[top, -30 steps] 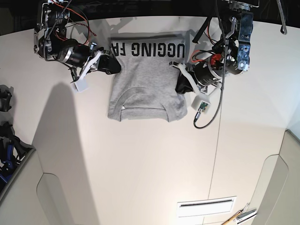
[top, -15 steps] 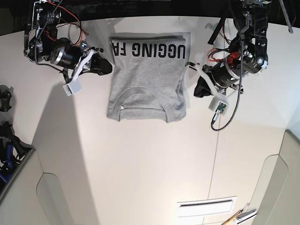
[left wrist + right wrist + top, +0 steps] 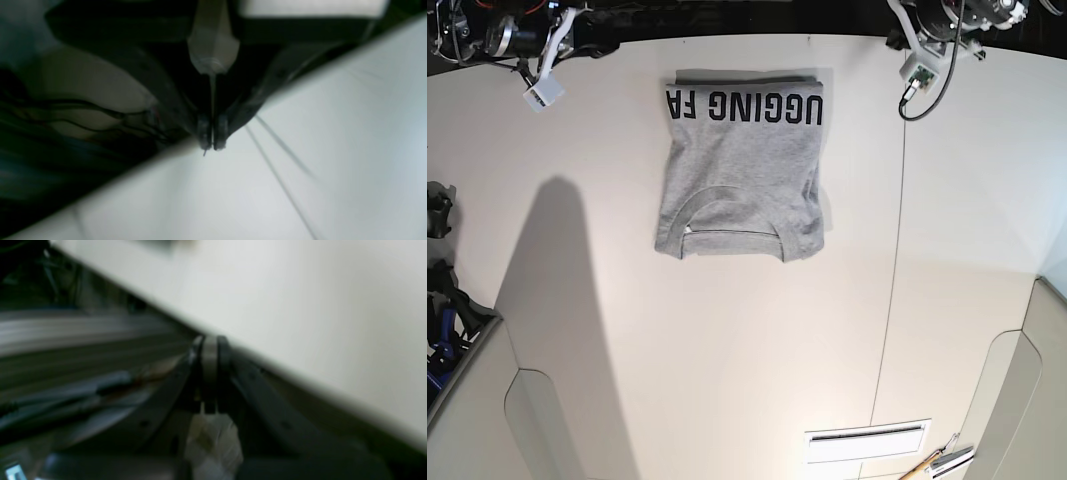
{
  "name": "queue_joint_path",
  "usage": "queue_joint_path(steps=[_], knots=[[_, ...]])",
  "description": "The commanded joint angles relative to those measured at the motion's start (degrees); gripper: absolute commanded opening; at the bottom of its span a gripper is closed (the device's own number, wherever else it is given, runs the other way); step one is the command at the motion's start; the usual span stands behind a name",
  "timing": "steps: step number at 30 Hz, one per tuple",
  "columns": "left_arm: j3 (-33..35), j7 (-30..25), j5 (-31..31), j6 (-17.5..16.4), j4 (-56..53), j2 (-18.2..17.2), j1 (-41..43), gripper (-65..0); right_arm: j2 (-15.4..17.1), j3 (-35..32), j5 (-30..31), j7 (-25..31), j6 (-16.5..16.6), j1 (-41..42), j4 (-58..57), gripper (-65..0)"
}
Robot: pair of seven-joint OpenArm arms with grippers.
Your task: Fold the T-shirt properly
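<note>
Down at the near edge of the white table [image 3: 757, 370], as the base view has it, a pale slotted piece [image 3: 867, 441] lies toward the right, with some slim tools [image 3: 942, 460] just beside it at the corner. Over on the left edge there's a cluster of dark hardware [image 3: 447, 320] with a bit of blue in it. Farther up, in the upper middle of the table, lies the T-shirt [image 3: 742, 165], grey and folded into a compact, roughly square bundle, its curved neckline toward the near side and the black block letters running upside down along the far side. A thin seam [image 3: 890, 300] runs along the tabletop to the right of it. Right at the far edge are the two arms, both well apart from the shirt. The right gripper [image 3: 210, 340], at the upper left, has its fingertips closed together with nothing between them. The left gripper [image 3: 212, 146], at the upper right, is closed too, its narrow tips side by side and empty.
</note>
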Motion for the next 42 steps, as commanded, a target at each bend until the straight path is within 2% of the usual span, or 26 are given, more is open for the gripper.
queue_joint_path(steps=[1, 3, 7, 10, 12, 15, 20, 25, 31, 33, 36, 39, 42], knots=[[0.0, -0.8, -1.3, -2.1, 1.0, -0.3, 3.3, -63.1, 1.7, -0.1, 1.6, 0.5, 0.5, -1.9, 0.8, -65.0], [1.1, -1.6, -1.5, -4.6, 0.8, -0.3, 8.0, -63.1, 3.5, -0.9, 1.6, 0.5, 0.5, -5.2, 0.8, -65.0], [4.7, -3.7, -1.3, -4.9, -2.3, -0.3, 13.6, -63.1, 6.2, -3.5, 1.6, 1.0, 0.5, -10.3, -0.6, -65.0], [8.3, -7.6, 0.6, -4.9, -9.0, -0.3, 13.6, -63.1, 6.8, -6.5, 0.3, 2.7, 0.5, -11.3, -3.9, -65.0], [10.5, -12.2, 2.9, -4.8, -15.2, -0.3, 12.6, -63.1, 6.8, -9.3, -1.6, 4.8, 0.5, -11.0, -7.3, -65.0], [13.7, -20.2, 5.8, -4.8, -26.2, -0.3, 9.3, -63.1, 6.7, -14.5, -5.3, 12.3, 0.4, -10.6, -13.5, -65.0], [19.8, -31.4, 6.8, -4.8, -46.8, 0.0, 0.1, -63.1, 6.6, -24.4, -13.5, 29.3, 0.4, -8.7, -24.4, -65.0], [27.2, -32.1, 8.2, -4.8, -67.5, 2.2, -12.9, -63.1, 4.3, -33.2, -25.1, 34.8, 0.0, -0.6, -36.0, -65.0], [34.4, -37.8, 8.2, -4.8, -87.4, 5.5, -26.3, -63.0, -0.1, -37.7, -32.9, 37.7, 0.0, 9.8, -49.3, -65.0], [36.9, -39.0, 8.2, -4.2, -90.8, 6.3, -29.5, -63.0, -1.4, -37.9, -34.3, 37.9, 0.0, 13.0, -53.1, -65.0], [40.6, -39.0, 8.0, -1.3, -92.3, 6.9, -32.0, -63.0, -2.9, -37.9, -34.8, 37.9, 0.0, 16.3, -57.7, -65.0], [43.4, -39.1, 6.8, 0.3, -92.3, 6.8, -32.3, -63.0, -3.1, -37.9, -35.1, 37.8, 0.0, 17.7, -58.6, -65.0], [44.0, -39.1, 6.8, 0.4, -92.3, 6.8, -32.3, -63.0, -3.1, -37.8, -34.8, 37.8, 0.0, 17.9, -58.5, -65.0]])
